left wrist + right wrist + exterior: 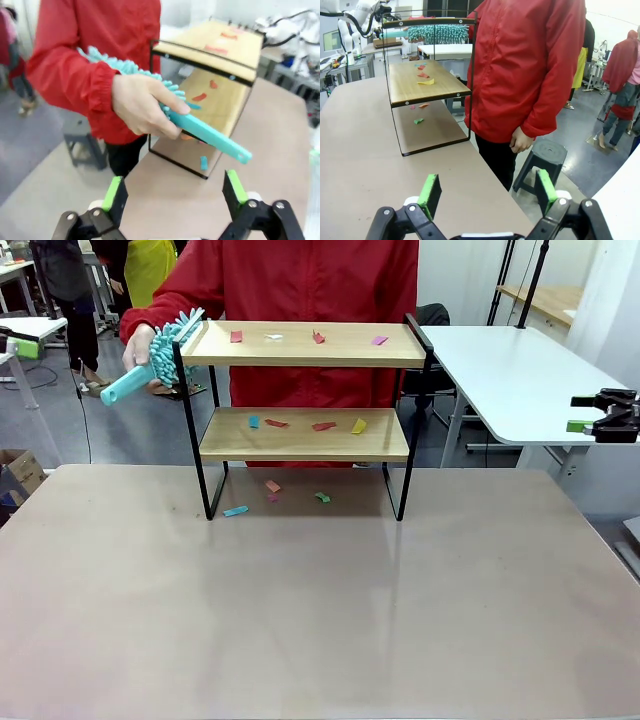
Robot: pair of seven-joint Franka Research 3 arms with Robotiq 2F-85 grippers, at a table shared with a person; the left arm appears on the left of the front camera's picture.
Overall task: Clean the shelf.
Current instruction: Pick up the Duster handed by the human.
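- At the far side of the table [320, 620], the shelf [300, 445] stands upright with its open front facing you and the person close behind it.
- Coloured paper scraps [323, 426] lie on both boards, and more lie on the table under the lower board. By that, the cleaning looks barely begun.
- The person's hand [138, 345] holds a teal duster [178, 335] with its fluffy head against the left end of the top board. This looks like an offer of the duster to you.
- The hand grips close to the head, so most of the handle sticks out free, down and away from the shelf. Seen from your left wrist, that free end points towards your left arm. That fits an offer.
- Your left gripper [175, 192] is wide open and empty. It hangs off the table's left side, short of the handle tip and touching nothing.
- Your right gripper [487, 192] is also spread wide and empty. It is held well out to the right of the shelf, near the table's edge.
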